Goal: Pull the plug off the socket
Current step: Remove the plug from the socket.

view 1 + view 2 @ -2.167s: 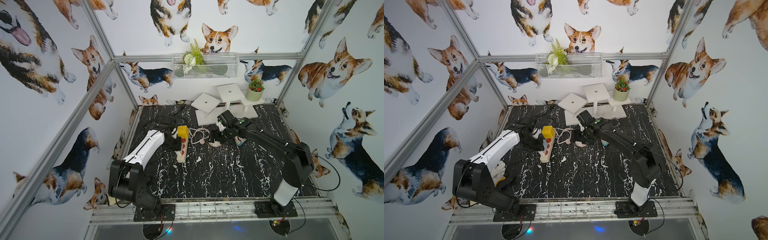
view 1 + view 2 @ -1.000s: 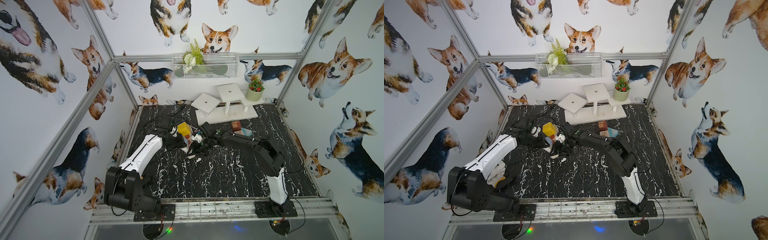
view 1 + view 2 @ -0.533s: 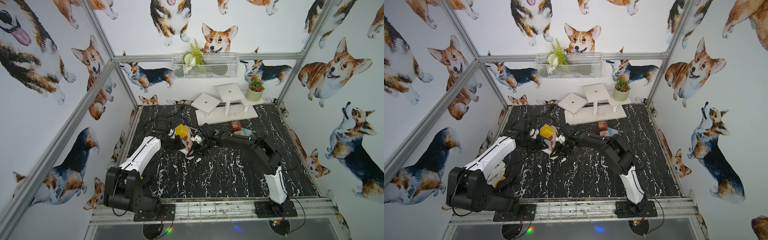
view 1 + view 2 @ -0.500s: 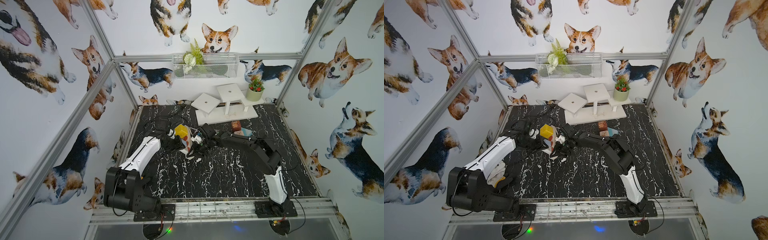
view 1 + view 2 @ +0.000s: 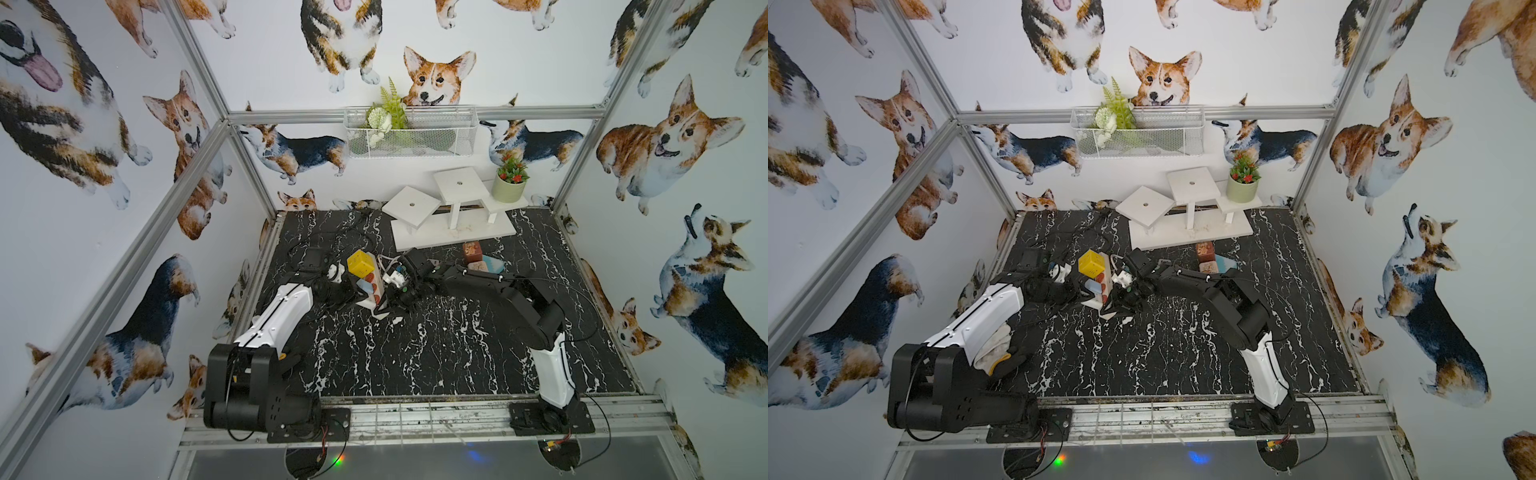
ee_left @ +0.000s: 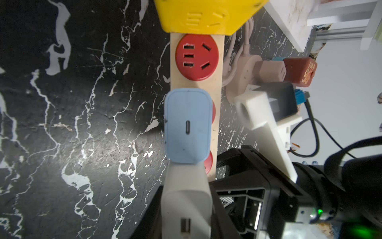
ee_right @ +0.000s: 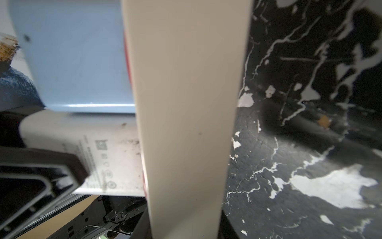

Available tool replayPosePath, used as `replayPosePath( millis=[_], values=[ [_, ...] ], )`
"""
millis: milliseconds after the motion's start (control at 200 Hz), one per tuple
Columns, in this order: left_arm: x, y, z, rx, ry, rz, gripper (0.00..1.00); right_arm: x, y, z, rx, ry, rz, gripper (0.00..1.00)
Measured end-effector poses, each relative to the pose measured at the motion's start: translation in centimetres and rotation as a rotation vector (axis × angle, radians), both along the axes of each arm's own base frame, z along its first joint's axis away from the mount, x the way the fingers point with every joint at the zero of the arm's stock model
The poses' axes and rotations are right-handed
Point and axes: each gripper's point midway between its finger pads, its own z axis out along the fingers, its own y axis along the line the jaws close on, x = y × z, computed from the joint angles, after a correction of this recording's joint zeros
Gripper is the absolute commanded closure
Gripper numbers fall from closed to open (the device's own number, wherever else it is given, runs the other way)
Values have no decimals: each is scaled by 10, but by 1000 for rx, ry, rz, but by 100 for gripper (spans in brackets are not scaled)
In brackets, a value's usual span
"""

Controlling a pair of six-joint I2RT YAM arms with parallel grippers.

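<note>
The socket is a cream power strip [image 5: 379,279] [image 5: 1108,279] with red round outlets [image 6: 196,57], tilted up on the black marble table. Three plugs sit in it: a yellow cube [image 5: 360,263] [image 6: 206,14], a light-blue charger [image 6: 188,128] [image 7: 72,55], and a white plug [image 6: 186,207] [image 7: 93,155]. My left gripper [image 6: 186,198] [image 5: 347,293] is shut on the white plug, black jaws on both its sides. From the opposite side, my right gripper [image 7: 186,217] [image 5: 395,296] is shut on the strip's cream body [image 7: 186,103].
A pink round hub [image 6: 244,82] with cables lies beside the strip. A red-brown block [image 5: 473,251] and a blue piece [image 5: 492,264] lie behind the right arm. A white stepped stand [image 5: 453,228] and a flower pot [image 5: 509,189] stand at the back. Black cables run at the back left.
The right arm swung left from the pink hub to the strip and its jaws closed on it. The strip has tipped up off the table. The left gripper kept its hold.
</note>
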Motion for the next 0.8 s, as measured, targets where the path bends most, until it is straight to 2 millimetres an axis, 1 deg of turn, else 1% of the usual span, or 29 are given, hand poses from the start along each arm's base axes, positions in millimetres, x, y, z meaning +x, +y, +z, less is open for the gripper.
replayPosePath(
  millis=[110, 250, 335, 390, 440, 496, 541, 656, 801],
  values=[
    [2, 4, 3, 2, -3, 14, 100, 2, 3, 2, 2, -7, 7, 100],
    [4, 8, 14, 43, -12, -12, 100, 4, 7, 8, 23, -27, 21, 100],
    [4, 10, 15, 67, -2, -33, 100, 4, 7, 8, 27, -34, 25, 100],
    [6, 13, 17, 85, -9, -36, 100, 6, 0, -3, -34, -34, 4, 100],
    [9, 18, 19, 104, -21, -29, 100, 7, -15, -22, -125, -29, -12, 100],
    [9, 19, 18, 110, -19, -27, 100, 8, -21, -31, -170, -29, -21, 100],
    [8, 18, 18, 108, -16, -29, 100, 9, -24, -33, -191, -30, -27, 100],
    [10, 17, 17, 99, -15, -23, 100, 6, -22, -33, -204, -36, -24, 100],
    [7, 29, 3, 148, 57, 21, 100, 4, -16, -27, -197, -26, -17, 100]
  ],
)
